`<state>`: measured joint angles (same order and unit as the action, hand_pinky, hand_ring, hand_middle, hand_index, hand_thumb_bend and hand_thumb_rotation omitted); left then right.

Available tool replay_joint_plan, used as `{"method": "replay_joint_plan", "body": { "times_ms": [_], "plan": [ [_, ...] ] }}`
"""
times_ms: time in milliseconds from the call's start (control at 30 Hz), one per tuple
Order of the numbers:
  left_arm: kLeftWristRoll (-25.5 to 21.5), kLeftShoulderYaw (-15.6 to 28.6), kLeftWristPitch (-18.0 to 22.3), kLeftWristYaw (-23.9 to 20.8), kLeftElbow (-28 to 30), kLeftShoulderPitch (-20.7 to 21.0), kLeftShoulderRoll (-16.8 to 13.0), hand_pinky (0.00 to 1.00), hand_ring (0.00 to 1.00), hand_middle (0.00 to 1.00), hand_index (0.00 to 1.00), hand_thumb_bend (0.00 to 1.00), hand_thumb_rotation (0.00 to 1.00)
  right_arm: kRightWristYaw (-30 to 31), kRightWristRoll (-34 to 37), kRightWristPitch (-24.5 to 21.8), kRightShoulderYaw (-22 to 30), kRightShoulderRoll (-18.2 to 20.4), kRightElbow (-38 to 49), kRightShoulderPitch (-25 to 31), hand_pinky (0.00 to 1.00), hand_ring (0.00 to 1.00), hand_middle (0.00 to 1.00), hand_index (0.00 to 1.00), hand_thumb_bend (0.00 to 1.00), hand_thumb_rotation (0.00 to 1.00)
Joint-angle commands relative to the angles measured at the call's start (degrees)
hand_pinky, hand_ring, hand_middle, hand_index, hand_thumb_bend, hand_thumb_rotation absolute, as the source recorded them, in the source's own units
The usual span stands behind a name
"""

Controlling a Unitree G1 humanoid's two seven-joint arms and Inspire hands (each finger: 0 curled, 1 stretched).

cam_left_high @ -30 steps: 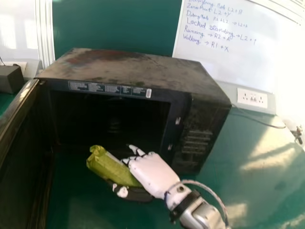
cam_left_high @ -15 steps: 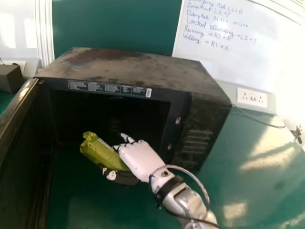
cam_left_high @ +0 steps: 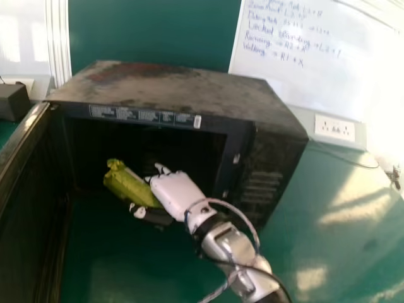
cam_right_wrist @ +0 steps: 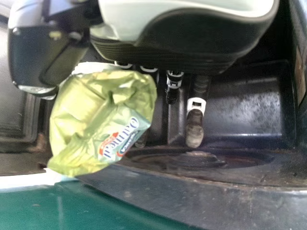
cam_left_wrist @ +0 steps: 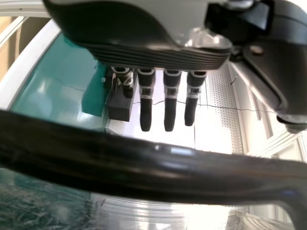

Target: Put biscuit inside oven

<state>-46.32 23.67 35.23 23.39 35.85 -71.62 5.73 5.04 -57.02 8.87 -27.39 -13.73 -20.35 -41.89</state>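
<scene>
The biscuit packet (cam_left_high: 129,188) is held by the right hand (cam_left_high: 175,192) at the mouth of the oven (cam_left_high: 177,88), in front of the dark opening as seen in the head view. One end of the packet is pointed away from the hand, toward the far left part of the opening, and the other end is covered by the hand. Whether the front sill has been crossed by the packet cannot be told, though the oven's inside is plainly seen in the right wrist view. In the right wrist view the crinkled green wrapper is pinched between the thumb and the fingers of the right hand (cam_right_wrist: 194,129); some fingers are partly hidden behind it, while one is stretched out clear of it, with a dark, rounded recess seen beyond. The oven door (cam_left_high: 25,164) is swung wide open at the left of the head view, where it is cut off by the edge. The left hand (cam_left_wrist: 169,112) is seen in the left wrist view, its fingers straight and apart, with nothing held. That view is crossed by a dark, glossy bar (cam_left_wrist: 144,165), whose ends are cut off. The oven is set on a green table (cam_left_high: 353,252), with a wall socket (cam_left_high: 334,128) behind it; the handwriting on the whiteboard (cam_left_high: 303,82) is blurred.
</scene>
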Motion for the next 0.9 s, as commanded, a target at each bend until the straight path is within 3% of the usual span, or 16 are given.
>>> {"method": "replay_joint_plan", "body": {
  "times_ms": [0, 233, 533, 867],
  "plan": [
    [-0.76, -0.43, 0.16, 0.02, -0.14, -2.16, 3.96, 0.83, 0.77, 0.81, 0.85, 0.8, 0.87, -2.18, 0.89, -0.19, -0.24, 0.75, -3.43, -3.59, 0.19, 0.37, 0.61, 0.49, 0.5, 0.05],
    [-0.37, 0.12, 1.34, 1.02, -1.69, -1.05, 3.53, 0.88, 0.81, 0.84, 0.87, 0.81, 0.91, -3.04, 1.99, -1.75, -0.55, 1.31, -10.73, -8.5, 0.18, 0.35, 0.57, 0.49, 0.5, 0.05],
    [-0.82, -0.17, 1.95, 1.73, -1.91, -1.16, 3.53, 0.85, 0.79, 0.84, 0.85, 0.8, 0.85, -8.26, 4.66, -1.35, -0.88, 2.7, -23.35, -14.88, 0.16, 0.33, 0.57, 0.49, 0.5, 0.05],
    [-1.92, -0.07, 2.16, 2.97, -2.46, -1.27, 3.11, 0.88, 0.73, 0.83, 0.84, 0.81, 0.85, -14.56, 6.44, -0.64, -2.39, 4.27, -39.38, -22.09, 0.16, 0.33, 0.57, 0.49, 0.5, 0.05]
  ]
}}
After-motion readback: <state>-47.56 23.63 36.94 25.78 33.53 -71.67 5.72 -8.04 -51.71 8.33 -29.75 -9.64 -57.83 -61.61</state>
